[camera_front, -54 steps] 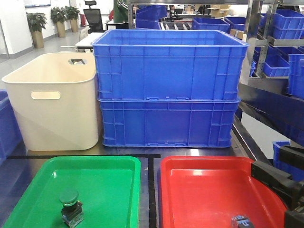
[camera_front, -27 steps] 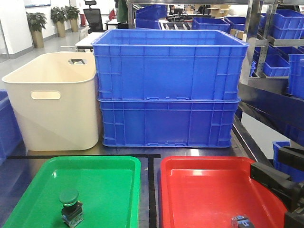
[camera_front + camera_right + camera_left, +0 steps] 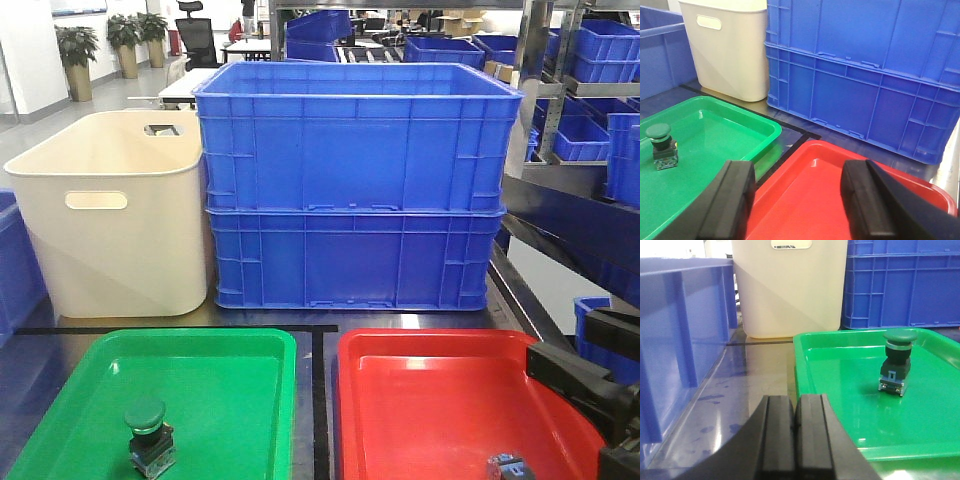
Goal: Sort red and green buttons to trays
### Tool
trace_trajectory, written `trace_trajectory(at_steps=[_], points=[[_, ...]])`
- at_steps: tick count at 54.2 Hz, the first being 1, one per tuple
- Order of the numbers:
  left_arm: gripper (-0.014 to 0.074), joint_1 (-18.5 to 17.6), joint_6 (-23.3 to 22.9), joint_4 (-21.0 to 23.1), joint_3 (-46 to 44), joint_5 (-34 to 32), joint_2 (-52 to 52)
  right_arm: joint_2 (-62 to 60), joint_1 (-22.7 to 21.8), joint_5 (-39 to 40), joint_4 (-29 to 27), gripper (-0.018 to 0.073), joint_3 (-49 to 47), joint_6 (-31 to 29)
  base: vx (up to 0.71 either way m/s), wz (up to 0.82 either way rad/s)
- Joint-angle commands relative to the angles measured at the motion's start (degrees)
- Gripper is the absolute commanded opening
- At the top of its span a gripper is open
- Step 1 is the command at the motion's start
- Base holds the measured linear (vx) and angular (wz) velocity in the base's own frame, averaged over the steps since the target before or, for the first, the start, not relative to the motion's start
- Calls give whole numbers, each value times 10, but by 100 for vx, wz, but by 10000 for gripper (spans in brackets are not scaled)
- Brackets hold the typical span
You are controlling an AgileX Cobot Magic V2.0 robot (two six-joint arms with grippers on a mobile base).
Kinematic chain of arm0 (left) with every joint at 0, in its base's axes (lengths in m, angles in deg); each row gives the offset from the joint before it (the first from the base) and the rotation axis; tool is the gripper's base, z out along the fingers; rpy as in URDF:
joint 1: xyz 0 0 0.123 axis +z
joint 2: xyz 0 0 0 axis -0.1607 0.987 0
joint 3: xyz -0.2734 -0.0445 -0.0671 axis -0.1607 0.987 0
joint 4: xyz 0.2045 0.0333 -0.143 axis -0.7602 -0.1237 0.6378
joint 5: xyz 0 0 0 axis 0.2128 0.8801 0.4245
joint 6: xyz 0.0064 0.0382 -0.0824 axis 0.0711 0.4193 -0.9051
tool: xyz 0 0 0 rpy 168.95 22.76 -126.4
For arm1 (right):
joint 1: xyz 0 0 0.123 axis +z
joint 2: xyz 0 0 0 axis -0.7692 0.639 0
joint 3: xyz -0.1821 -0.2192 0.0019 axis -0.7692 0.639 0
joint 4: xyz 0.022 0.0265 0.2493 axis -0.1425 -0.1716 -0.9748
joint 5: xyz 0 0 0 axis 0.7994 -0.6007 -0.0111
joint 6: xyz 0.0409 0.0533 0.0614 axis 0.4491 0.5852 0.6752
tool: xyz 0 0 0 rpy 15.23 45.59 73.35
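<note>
While upright, green button point(image 3: 897, 361) stands beyond left tool point(image 3: 794, 427).

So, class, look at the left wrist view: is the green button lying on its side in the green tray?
No, the green button stands upright on its grey body in the green tray, cap on top.

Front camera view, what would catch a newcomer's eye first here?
Probably the two stacked blue crates filling the middle, with the cream tub to their left. In front lie the green tray, holding the upright green button, and the red tray beside it, with a small grey block at its near edge.
</note>
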Motion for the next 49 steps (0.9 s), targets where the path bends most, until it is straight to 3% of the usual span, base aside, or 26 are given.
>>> trace_trajectory(at_steps=[1, 49], points=[[-6, -3, 10, 11, -13, -55, -3, -4, -2, 20, -18, 438, -19, -1, 0, 0], [-6, -3, 10, 11, -13, -49, -3, -4, -2, 20, -18, 438, -19, -1, 0, 0]])
